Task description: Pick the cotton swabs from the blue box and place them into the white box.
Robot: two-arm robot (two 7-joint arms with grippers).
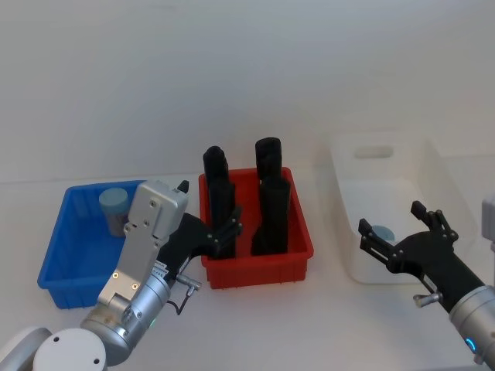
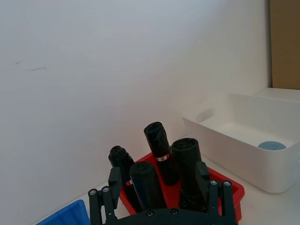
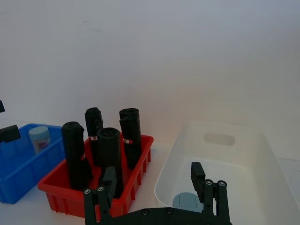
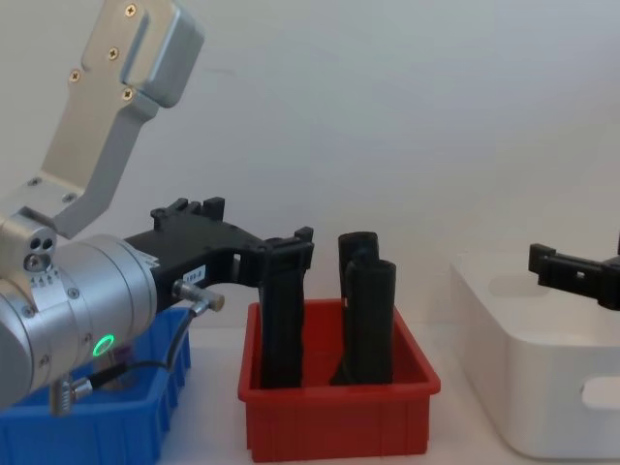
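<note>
One jar of cotton swabs [image 1: 114, 209] stands in the far part of the blue box [image 1: 56, 259] at the left; the right wrist view shows the same jar [image 3: 39, 138]. A second jar [image 1: 383, 232] sits in the near left corner of the white box [image 1: 379, 139] at the right, its pale lid [image 2: 272, 146] facing up. My left gripper [image 1: 209, 210] hovers open and empty between the blue box and the red bin. My right gripper [image 1: 390, 220] is open and empty over the white box's near end, just above the jar [image 3: 187, 201] there.
A red bin [image 1: 255, 267] stands between the two boxes and holds several tall black rolls [image 1: 269, 205]. The left gripper's fingers [image 4: 295, 242] are close to the nearest roll [image 4: 281, 320]. A plain white wall runs behind the table.
</note>
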